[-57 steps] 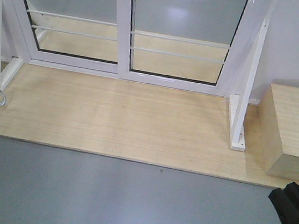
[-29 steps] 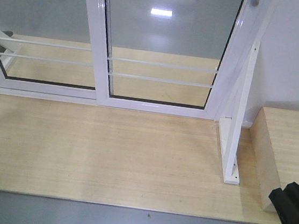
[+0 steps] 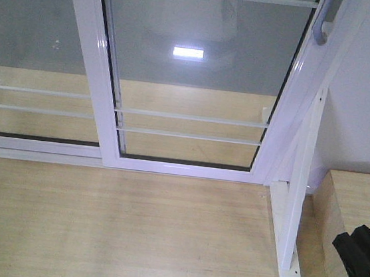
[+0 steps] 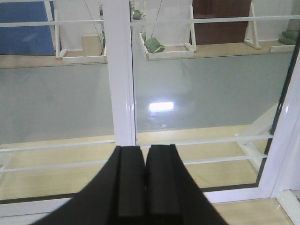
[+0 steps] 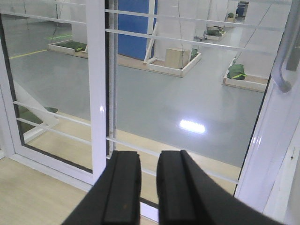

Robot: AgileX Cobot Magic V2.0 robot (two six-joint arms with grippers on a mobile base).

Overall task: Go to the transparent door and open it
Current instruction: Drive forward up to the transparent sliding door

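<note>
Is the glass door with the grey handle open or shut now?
Shut. The transparent door fills the opening right of the other panel; no gap shows beside its stile with the grey handle.

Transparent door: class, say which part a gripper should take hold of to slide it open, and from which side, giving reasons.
Grip the curved grey handle on the door's right stile, coming from the front. It bows out from the flat stile, seemingly leaving a gap for a finger; the rest of the door offers nothing to pinch. The right gripper sits nearer it.
</note>
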